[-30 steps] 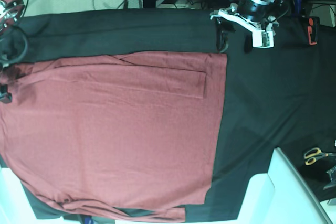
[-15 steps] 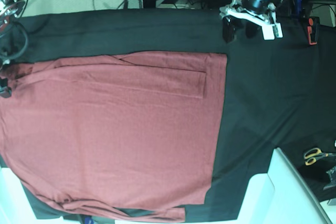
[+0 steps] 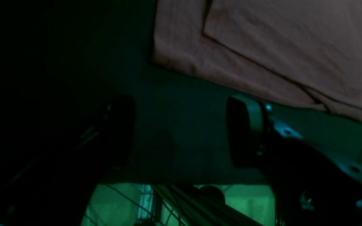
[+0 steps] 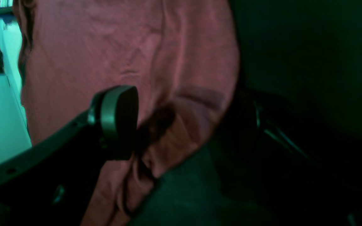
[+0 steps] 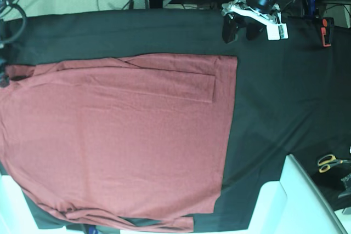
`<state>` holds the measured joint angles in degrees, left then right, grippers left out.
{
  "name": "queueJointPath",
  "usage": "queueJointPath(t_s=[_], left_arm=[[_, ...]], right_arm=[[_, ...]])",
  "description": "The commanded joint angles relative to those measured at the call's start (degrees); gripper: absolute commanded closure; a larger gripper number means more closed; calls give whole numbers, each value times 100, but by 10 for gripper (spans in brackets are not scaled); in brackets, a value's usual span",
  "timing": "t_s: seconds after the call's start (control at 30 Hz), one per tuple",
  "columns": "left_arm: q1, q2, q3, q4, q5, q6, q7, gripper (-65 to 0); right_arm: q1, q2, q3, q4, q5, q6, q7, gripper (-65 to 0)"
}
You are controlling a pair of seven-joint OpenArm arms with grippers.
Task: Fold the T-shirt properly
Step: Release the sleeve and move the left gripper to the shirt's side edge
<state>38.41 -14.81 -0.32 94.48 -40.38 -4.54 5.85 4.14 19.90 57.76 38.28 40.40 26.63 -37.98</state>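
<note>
T-shirt (image 5: 120,141) — spread flat on the cloth sheet (image 5: 274,108) covering the bench, filling the base view's left and centre, one sleeve folded across its upper part. Left gripper (image 5: 241,27) — over bare sheet beyond the shirt's upper right corner. Scissors (image 5: 329,163) — far right, well apart.

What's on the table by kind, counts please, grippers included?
T-shirt, brick red: 1
black cloth sheet: 1
scissors, yellow handles: 1
grippers: 2, left gripper and right gripper, both open and empty
Total: 5
</note>
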Motion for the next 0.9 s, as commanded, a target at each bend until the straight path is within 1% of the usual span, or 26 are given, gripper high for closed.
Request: queueJointPath(t_s=[0.0,0.07,0.17,0.4,0.47,0.6,0.67,0.7,0.73,0.8,0.87], left_arm=[[49,-44,-17,78,-10,-61,-97,-434],[31,-44,-17,78,-10,-70,-97,-434],[22,-44,-17,78,-10,-78,-97,-434],[49,-36,-17,78,-10,-78,-97,-434],[58,-36,-17,78,-28,-78,-97,-434],[58,-36,-17,78,-37,-78,-97,-434],[58,-36,-17,51,-37,-78,-97,-434],[58,-27,-17,-10,-45,-78,-97,-434],[49,-9,-25,-63,-54,-78,-97,-434],[31,114,-61,-160,-63,-87,-97,-441],[22,219,-87,-195,-292,-87,-97,-443]], right_arm=[[-85,-43,5,53,-256,-109,-233,-432],[-190,-157,-4,246,-256,-4,-251,-432],[-181,-254,-22,317,-256,14,-216,-432],[162,-227,-22,326,-282,-4,-198,-432],[294,-140,-31,299,-291,-22,-198,-432],[390,-104,-13,290,-273,-338,-189,-431],[408,-104,-4,290,-273,-391,-189,-425],[408,-96,-4,290,-273,-391,-189,-399],[408,-96,-4,290,-273,-391,-189,-354],[408,-96,-4,290,-273,-391,-189,-239],[408,-96,-4,290,-273,-391,-198,-89]])
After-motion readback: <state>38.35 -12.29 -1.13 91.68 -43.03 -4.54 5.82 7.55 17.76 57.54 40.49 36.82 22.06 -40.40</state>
